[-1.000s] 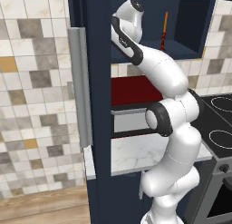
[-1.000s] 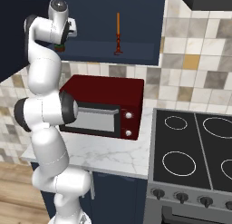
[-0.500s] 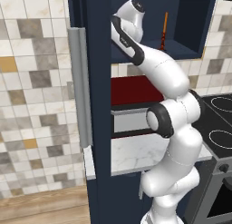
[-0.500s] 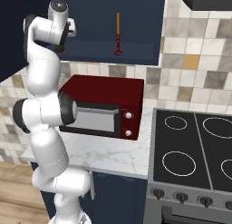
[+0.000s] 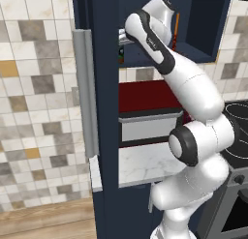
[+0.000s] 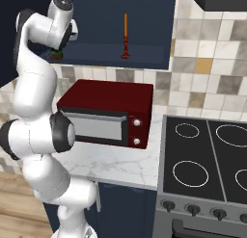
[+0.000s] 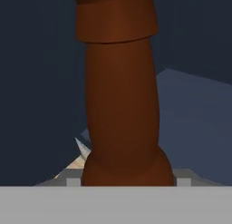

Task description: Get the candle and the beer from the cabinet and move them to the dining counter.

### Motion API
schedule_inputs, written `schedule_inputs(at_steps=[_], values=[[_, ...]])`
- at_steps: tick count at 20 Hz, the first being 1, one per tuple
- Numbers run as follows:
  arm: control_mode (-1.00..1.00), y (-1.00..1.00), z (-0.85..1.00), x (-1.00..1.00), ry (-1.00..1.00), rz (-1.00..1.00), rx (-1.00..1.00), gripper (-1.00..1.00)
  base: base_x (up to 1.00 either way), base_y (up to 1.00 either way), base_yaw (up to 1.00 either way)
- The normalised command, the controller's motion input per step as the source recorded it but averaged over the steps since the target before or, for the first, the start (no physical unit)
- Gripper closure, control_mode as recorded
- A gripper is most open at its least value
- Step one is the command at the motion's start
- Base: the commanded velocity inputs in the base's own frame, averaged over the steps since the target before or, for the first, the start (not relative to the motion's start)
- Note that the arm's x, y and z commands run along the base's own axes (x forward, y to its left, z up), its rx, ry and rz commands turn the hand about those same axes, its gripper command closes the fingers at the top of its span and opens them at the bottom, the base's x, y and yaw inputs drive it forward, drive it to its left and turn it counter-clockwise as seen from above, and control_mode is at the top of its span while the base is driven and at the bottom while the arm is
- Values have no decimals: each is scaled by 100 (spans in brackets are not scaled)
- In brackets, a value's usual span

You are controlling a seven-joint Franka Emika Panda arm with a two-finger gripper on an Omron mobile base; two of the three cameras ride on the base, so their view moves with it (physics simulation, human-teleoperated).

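Note:
The beer (image 7: 120, 105), a brown glass bottle, stands very close in the hand view, with a fingertip against each side of its base. My gripper (image 7: 128, 182) is shut on it. In the right base view the gripper (image 6: 58, 48) reaches into the left end of the open navy cabinet (image 6: 149, 10), and a bit of the beer (image 6: 57, 54) shows under the hand. The candle (image 6: 125, 34), an orange taper on a dark flared holder, stands upright on the cabinet shelf well to the right of the hand. In the left base view the candle (image 5: 176, 25) peeks out behind the arm. The dining counter is out of view.
The cabinet's open door (image 5: 104, 112) with its long silver handle (image 5: 85, 88) hangs just left of the arm. Below the shelf a red microwave (image 6: 108, 112) sits on a small marble worktop (image 6: 116, 165). A black stove (image 6: 207, 160) lies to the right.
The hand has edged slightly at the cabinet's left end. The candle has not moved.

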Motion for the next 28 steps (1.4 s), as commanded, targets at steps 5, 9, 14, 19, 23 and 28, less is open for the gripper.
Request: schedule_inputs(at_steps=[5,9,14,19,23,28], values=[[-100,-49,0,-100,-10,23,0,100,0,0,0],[-100,-60,-1,-100,-14,21,3,100,0,0,0],[-100,-47,0,-100,-9,19,1,100,0,0,0],[-100,-36,-3,-100,-10,15,0,100,0,0,0],[-100,-19,-8,-100,-6,10,0,100,0,0,0],[-100,-12,-12,-100,-3,7,0,100,0,0,0]])
